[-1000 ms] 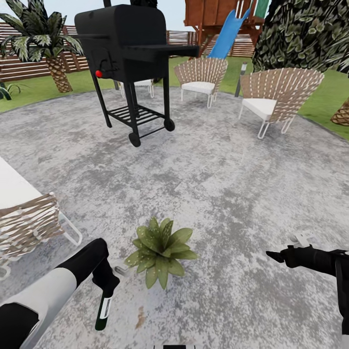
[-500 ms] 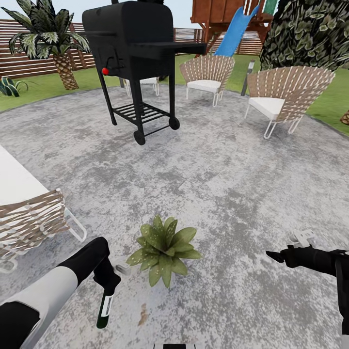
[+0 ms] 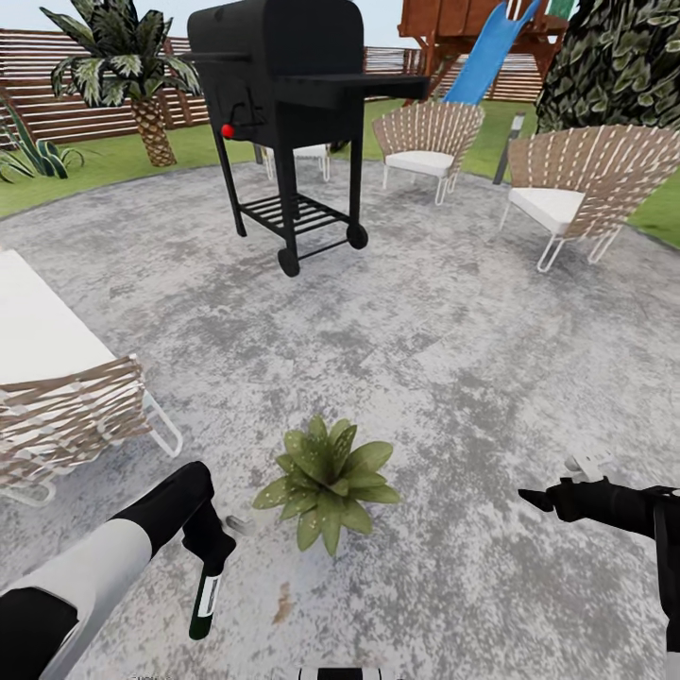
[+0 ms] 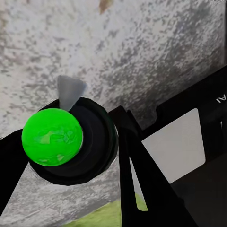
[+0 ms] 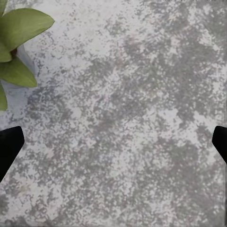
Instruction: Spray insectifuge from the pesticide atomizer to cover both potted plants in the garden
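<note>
Grey mottled paving (image 3: pixel 444 359) takes up most of the head view, ringed by lawn and a brown slatted fence (image 3: pixel 57 104). On it stand a black grill (image 3: pixel 283 104) on a wheeled stand, two woven chairs (image 3: pixel 576 184) beyond it, and a third woven seat (image 3: pixel 57 397) at the near left.

Close in front of the robot sits one potted plant (image 3: pixel 329 482) — a low rosette of broad green leaves, its pot barely showing. The second plant cannot be picked out here.

The left gripper (image 3: pixel 210 552) hangs just beside the plant, pinching the spray bottle (image 3: pixel 203 604) by its neck so the dark green body with its white label points down at the paving. In the left wrist view the bottle (image 4: pixel 66 144) sits end-on between the black fingers. The right gripper (image 3: pixel 534 499) hovers well apart from the plant; in its wrist view the two fingertips (image 5: pixel 9 146) stand wide, holding nothing.

The risk, as I judge it: which way the nozzle faces is unclear, so spray could land on the stone rather than the leaves — or wet only the near side, leaving the plant partly uncovered.
</note>
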Motion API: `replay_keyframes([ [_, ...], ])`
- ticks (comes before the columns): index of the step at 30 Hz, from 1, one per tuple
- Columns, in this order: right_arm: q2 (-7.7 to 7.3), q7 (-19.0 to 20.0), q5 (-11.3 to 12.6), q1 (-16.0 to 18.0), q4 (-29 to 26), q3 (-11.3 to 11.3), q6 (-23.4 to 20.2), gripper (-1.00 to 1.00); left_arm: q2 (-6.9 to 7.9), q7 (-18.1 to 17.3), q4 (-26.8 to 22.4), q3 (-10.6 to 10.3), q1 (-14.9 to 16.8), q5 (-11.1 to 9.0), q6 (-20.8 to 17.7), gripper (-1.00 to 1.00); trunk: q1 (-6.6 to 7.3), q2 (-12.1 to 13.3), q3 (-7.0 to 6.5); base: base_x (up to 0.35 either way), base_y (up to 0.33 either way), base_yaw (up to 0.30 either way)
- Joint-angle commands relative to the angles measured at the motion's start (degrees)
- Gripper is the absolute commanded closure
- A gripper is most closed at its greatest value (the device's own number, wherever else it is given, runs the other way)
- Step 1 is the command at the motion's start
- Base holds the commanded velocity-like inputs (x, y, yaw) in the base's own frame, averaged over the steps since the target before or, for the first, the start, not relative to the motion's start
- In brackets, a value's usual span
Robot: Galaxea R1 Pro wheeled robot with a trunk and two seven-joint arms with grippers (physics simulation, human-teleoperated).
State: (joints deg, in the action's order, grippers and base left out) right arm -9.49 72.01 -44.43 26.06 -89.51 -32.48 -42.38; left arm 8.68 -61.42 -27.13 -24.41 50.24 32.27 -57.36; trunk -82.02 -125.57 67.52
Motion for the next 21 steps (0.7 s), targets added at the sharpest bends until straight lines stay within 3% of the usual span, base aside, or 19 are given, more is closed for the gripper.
replay_keyframes([
  [1,-0.01,0.5,-0.4,0.05,-0.05,-0.04,-0.42,-1.0,0.03,-0.58,-0.11,-0.17,0.03,0.52,-0.31,1.0,0.01,-0.02,0.11,-0.055,-0.273,0.182],
  [8,-0.01,0.6,-0.4,0.05,-0.05,-0.04,-0.42,-1.0,0.03,-0.55,-0.11,-0.15,0.03,0.52,-0.3,1.0,0.01,-0.02,0.52,-0.055,-0.27,0.164],
  [21,-0.06,0.61,-0.4,0.05,-0.19,-0.32,-0.42,-1.0,0.03,-0.54,-0.11,-0.13,0.03,0.52,-0.3,1.0,0.01,-0.02,0.62,-0.005,-0.03,0.02],
])
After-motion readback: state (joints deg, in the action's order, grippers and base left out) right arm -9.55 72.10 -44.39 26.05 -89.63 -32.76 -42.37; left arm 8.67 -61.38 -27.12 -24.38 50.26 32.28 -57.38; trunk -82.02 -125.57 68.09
